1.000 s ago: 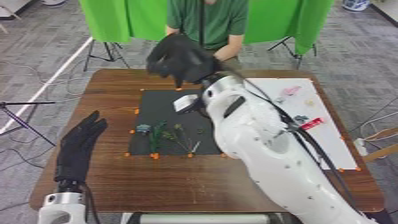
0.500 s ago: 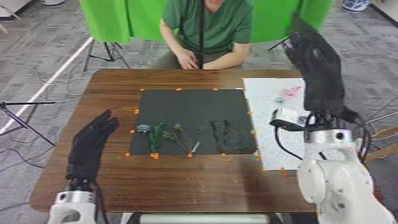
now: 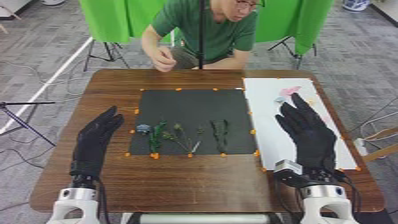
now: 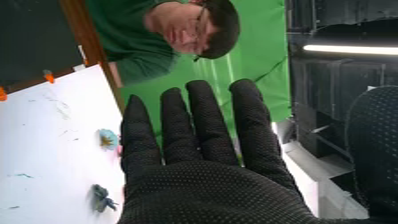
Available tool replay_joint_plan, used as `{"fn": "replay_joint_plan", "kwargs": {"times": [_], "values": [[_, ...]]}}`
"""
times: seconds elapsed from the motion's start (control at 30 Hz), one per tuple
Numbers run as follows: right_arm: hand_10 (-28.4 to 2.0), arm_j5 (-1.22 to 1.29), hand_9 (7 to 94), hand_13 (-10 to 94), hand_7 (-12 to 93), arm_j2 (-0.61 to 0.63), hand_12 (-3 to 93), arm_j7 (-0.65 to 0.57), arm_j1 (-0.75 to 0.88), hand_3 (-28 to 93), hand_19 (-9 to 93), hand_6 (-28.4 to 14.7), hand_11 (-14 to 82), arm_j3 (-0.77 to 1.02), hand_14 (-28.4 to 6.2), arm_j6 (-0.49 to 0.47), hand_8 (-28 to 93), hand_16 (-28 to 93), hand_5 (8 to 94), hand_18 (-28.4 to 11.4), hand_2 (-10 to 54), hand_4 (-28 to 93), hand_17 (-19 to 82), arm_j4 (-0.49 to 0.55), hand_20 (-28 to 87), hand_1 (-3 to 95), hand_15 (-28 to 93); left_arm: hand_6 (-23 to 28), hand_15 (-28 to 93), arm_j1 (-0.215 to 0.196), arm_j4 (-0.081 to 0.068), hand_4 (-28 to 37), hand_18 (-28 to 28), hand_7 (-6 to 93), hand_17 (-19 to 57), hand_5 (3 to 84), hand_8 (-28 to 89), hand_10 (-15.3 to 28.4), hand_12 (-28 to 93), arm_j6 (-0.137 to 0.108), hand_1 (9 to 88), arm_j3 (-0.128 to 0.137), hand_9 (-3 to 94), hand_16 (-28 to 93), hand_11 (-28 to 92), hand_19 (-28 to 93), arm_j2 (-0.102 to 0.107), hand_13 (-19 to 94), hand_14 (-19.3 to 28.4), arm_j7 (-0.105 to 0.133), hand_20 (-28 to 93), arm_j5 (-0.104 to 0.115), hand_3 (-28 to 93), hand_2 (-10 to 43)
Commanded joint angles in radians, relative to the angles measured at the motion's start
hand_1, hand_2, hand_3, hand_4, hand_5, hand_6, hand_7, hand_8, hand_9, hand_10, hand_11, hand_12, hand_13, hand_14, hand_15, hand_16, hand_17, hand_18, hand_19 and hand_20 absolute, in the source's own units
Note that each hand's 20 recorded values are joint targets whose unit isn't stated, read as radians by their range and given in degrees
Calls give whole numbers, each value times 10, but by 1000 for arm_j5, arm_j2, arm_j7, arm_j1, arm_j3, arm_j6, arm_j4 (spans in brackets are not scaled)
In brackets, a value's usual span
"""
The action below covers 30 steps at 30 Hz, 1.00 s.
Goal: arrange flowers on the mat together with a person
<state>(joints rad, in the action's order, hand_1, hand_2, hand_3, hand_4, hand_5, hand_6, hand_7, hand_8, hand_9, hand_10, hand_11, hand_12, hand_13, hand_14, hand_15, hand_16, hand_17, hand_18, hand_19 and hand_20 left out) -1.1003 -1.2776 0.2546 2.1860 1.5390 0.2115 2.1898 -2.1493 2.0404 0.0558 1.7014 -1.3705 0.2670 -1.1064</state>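
left robot hand (image 3: pixel 92 144) and right robot hand (image 3: pixel 311 144), black-gloved, open and nearly straight, well apart, fingertips forward

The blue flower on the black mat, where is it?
In the head view, the blue flower lies by the left edge of the mat, beside a green stem.

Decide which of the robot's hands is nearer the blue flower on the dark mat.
Left. The left hand is just left of the blue flower; the right hand is across the mat, over the white sheet.
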Motion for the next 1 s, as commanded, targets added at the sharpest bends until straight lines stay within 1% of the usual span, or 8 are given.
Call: {"fn": "replay_joint_plan", "kwargs": {"times": [0.03, 0.33, 0.53, 0.57, 0.63, 0.73, 0.83, 1.0], "values": [[-149, -10, 384, 268, 83, -14, 91, 24, 19, 781, 76, -5, 35, 7, -108, -6, -89, 112, 366, -129, 50, -193, 137, 6, 251, 81, 73, 28, 89, 0, -1, -250, 91, 79, 62, 440, -62, 124, 121, 13, 228, 0, 437, 0, 111, 16, 1, 327, 140, -8, 158, 0, 676, -42], [-147, -8, 390, 276, 87, -15, 93, 36, 13, 785, 78, -5, 37, 7, -111, -12, -90, 109, 367, -132, 49, -194, 138, 6, 251, 77, 80, 28, 89, -3, -1, -249, 91, 78, 62, 439, -61, 124, 121, 7, 229, -1, 436, 0, 110, 16, 2, 326, 140, -6, 158, 5, 675, -42], [-150, -20, 396, 288, 88, -17, 94, 18, 14, 786, 82, -4, 38, 2, -114, -18, -90, 108, 367, -133, 50, -193, 141, 4, 252, 75, 88, 28, 89, -13, 1, -248, 91, 78, 62, 439, -61, 125, 121, 4, 229, 3, 437, 1, 110, 16, -4, 327, 141, -4, 158, 13, 672, -41], [-150, -18, 397, 291, 88, -17, 94, 17, 16, 786, 83, -5, 39, -1, -114, -16, -90, 109, 367, -133, 51, -193, 142, 5, 252, 75, 90, 28, 89, -14, 1, -248, 91, 78, 62, 440, -61, 124, 121, 3, 229, 3, 436, 0, 110, 16, -4, 327, 140, -8, 158, 15, 672, -41], [-153, -25, 403, 298, 88, -19, 94, 8, 9, 785, 84, -5, 40, -5, -116, -22, -90, 110, 367, -134, 51, -194, 142, 1, 253, 76, 94, 28, 89, -17, 2, -248, 91, 79, 62, 440, -61, 123, 121, 2, 229, 5, 436, 0, 109, 16, -3, 327, 141, -7, 158, 19, 672, -41], [-155, -42, 409, 309, 88, -22, 95, -2, 5, 784, 87, -5, 42, -12, -117, -19, -90, 112, 368, -135, 52, -194, 144, 0, 254, 76, 99, 28, 89, -16, 2, -248, 91, 78, 62, 440, -61, 123, 121, 2, 230, 10, 436, 1, 109, 16, -9, 327, 141, -12, 158, 17, 672, -41], [-155, -56, 416, 319, 91, -23, 96, -7, 0, 782, 94, -7, 44, -16, -123, -17, -89, 115, 374, -137, 54, -195, 146, -5, 257, 78, 106, 29, 89, -21, 4, -248, 91, 78, 62, 439, -61, 124, 122, 1, 230, 12, 437, 1, 110, 16, -9, 327, 141, -13, 158, 30, 671, -41], [-155, -76, 423, 327, 94, -25, 98, -14, -1, 779, 97, -9, 45, -24, -125, 0, -90, 118, 381, -138, 57, -194, 146, -5, 257, 79, 109, 28, 89, -25, 8, -248, 91, 78, 62, 439, -61, 124, 121, -1, 230, 13, 436, 1, 110, 16, -9, 327, 141, -12, 158, 30, 672, -41]]}}
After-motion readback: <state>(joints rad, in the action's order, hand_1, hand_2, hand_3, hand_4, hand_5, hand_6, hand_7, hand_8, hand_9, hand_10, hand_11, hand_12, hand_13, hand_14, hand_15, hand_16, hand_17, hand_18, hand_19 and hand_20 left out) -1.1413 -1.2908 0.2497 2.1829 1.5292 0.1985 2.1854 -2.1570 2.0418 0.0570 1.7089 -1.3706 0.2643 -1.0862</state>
